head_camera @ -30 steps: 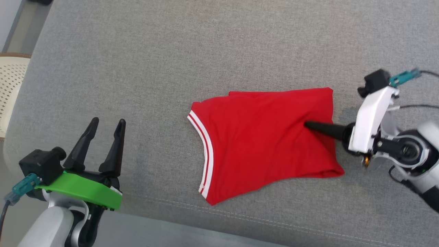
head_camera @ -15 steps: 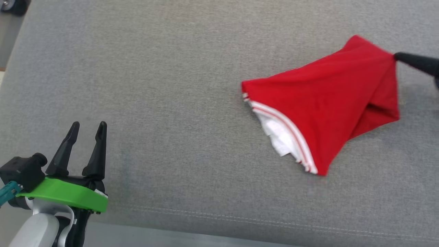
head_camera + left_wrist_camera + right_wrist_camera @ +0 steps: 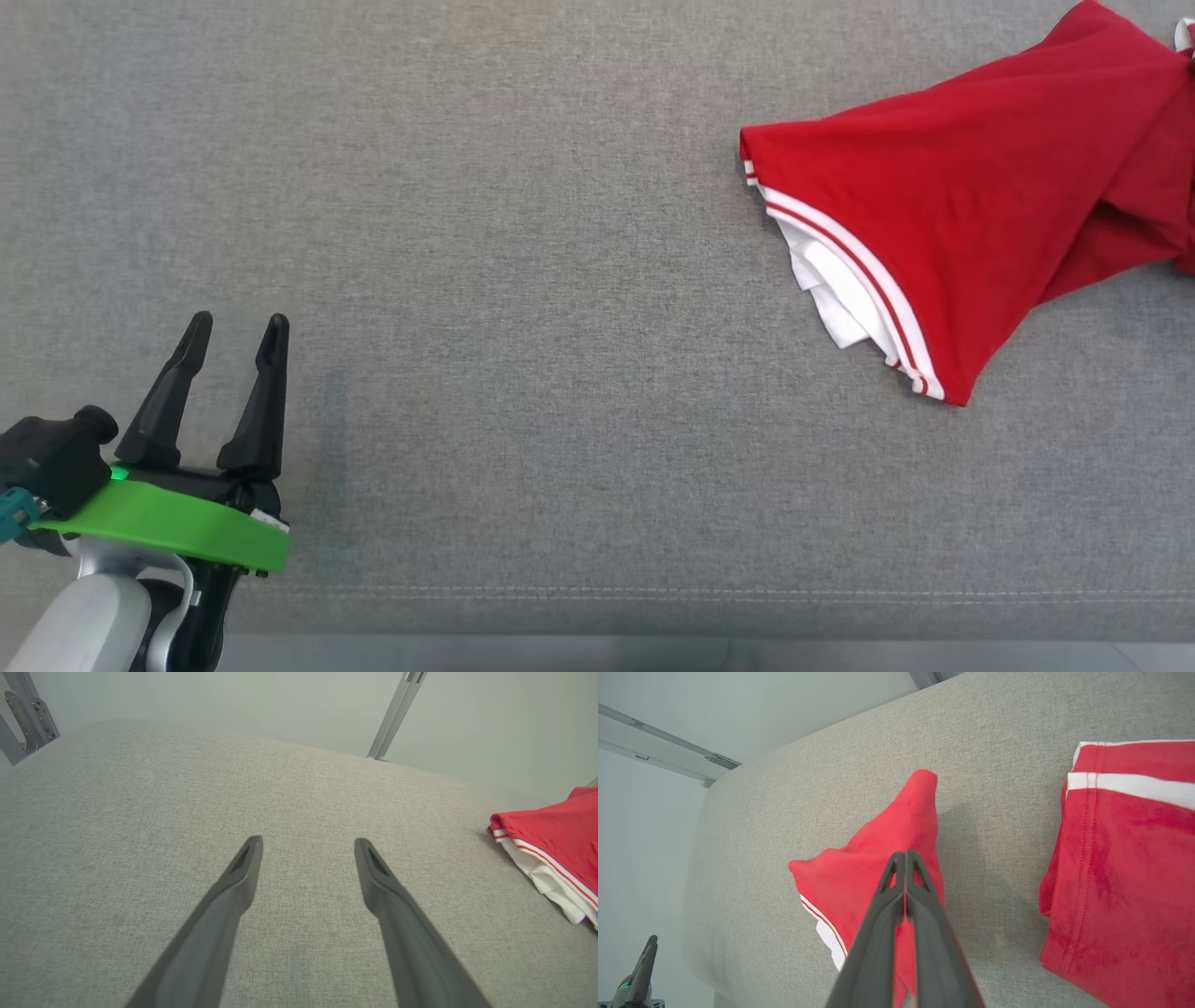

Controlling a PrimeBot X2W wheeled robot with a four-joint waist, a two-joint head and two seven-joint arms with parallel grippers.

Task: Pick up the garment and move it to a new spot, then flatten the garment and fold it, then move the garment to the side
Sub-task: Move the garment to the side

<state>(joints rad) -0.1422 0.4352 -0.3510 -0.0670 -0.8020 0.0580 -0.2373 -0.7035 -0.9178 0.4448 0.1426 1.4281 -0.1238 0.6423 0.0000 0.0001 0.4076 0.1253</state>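
Head view: left end effector (image 3: 239, 319) sits low left over the grey table (image 3: 513, 280), jaws wide apart, nothing in them. Garment (image 3: 980, 187) is far right and runs off the frame edge. It's red with a white-striped hem, and a white layer (image 3: 826, 299) spills out under that hem. Far end looks pulled up, near end is on the table. Left wrist view: left end effector (image 3: 308, 841) released, bare table (image 3: 140, 788) between the fingers, garment (image 3: 551, 830) well off at the right edge. Right wrist view: right end effector (image 3: 906, 853) clenched tight on a bunched bit of the garment (image 3: 859, 872), which hangs from the tips toward the table (image 3: 994, 742). A second red cloth (image 3: 1120, 858) lies near it, not touching. Risks, my read: the pinch is a small bite at the tips, so drag on the table could pull it free. The layers are sliding apart, so the fold may open on set-down. Releasing too close lands it on the second red cloth. Garment sits at the head camera's frame edge, so placement is half blind.
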